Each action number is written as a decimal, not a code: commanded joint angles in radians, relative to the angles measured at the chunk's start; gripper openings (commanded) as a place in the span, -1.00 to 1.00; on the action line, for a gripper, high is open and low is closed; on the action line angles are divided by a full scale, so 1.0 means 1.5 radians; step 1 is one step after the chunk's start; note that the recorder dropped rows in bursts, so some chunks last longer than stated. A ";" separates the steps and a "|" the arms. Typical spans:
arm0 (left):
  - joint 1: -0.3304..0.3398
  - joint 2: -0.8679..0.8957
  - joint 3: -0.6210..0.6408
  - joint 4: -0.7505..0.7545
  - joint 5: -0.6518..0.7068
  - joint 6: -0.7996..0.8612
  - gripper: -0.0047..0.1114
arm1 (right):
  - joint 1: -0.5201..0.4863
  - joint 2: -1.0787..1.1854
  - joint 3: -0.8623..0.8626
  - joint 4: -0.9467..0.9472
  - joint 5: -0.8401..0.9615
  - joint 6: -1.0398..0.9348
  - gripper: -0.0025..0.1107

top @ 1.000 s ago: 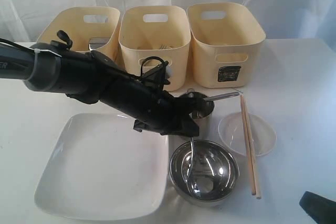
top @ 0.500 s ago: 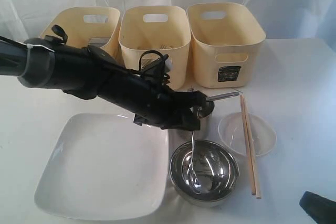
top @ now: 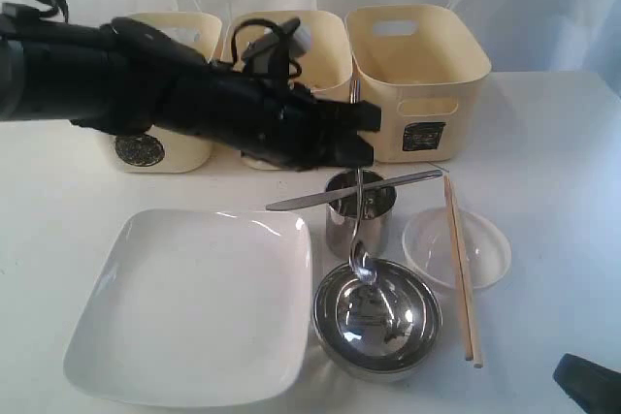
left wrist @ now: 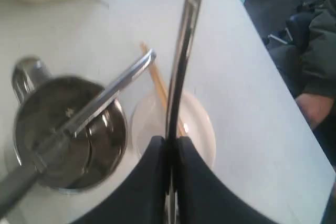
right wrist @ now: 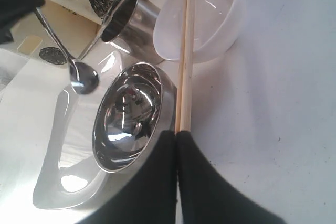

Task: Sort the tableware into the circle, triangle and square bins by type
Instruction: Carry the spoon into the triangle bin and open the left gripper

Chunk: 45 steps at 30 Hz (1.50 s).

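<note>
My left gripper (top: 361, 143) is shut on a steel spoon (top: 361, 239) that hangs upright, its bowl end just above the steel bowl (top: 378, 322). In the left wrist view the fingers pinch the spoon (left wrist: 181, 56) edge-on at the gripper (left wrist: 170, 139). A knife (top: 354, 191) lies across a steel cup (top: 356, 225). Wooden chopsticks (top: 460, 269) rest over the clear round dish (top: 480, 249). The large white square plate (top: 194, 302) lies at the front left. My right gripper (right wrist: 176, 132) is shut and empty, just short of the chopsticks' (right wrist: 184, 51) near end.
Three cream bins stand along the back: the left one (top: 165, 152) carries a circle label, the middle one (top: 325, 41) is partly hidden by my left arm, and the right one (top: 417, 65) has a square label. The right gripper (top: 587, 380) sits at the front right corner.
My left arm has risen and drawn back toward the bins, lifting the spoon out of the steel bowl. The knife across the cup is now uncovered. The right arm has not moved.
</note>
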 commanded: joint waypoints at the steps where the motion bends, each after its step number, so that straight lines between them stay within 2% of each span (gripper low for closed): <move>1: 0.009 -0.042 -0.047 -0.017 -0.136 0.107 -0.92 | 0.002 -0.004 0.004 -0.002 -0.003 0.000 -0.96; 5: 0.009 -0.025 -0.081 -0.006 -0.336 0.217 -0.92 | 0.002 -0.004 0.004 -0.002 -0.005 0.000 -0.96; 7: 0.009 -0.008 -0.092 0.068 -0.397 0.207 -0.92 | 0.002 -0.004 0.004 -0.002 -0.005 0.000 -0.96; 11: 0.014 0.039 -0.131 0.249 -0.494 0.104 -0.92 | 0.002 -0.004 0.004 -0.002 -0.005 0.000 -0.96; 15: 0.057 0.101 -0.184 0.375 -0.495 -0.035 -0.92 | 0.002 -0.004 0.004 -0.002 -0.005 0.000 -0.96; 25: 0.122 0.178 -0.275 0.410 -0.466 -0.161 -0.92 | 0.002 -0.004 0.004 -0.002 -0.005 0.000 -0.96; 31: 0.123 0.204 -0.297 0.469 -0.438 -0.195 -0.92 | 0.002 -0.004 0.004 -0.002 -0.003 0.000 -0.96; 40: 0.123 0.208 -0.297 0.472 -0.403 -0.202 -0.92 | 0.002 -0.004 0.004 -0.002 -0.003 0.000 -0.96; 42: 0.123 0.208 -0.297 0.472 -0.400 -0.209 -0.83 | 0.002 -0.004 0.004 -0.002 -0.003 0.000 -0.96; 45: 0.123 0.208 -0.297 0.472 -0.388 -0.209 -0.58 | 0.002 -0.004 0.004 -0.002 -0.003 0.000 -0.96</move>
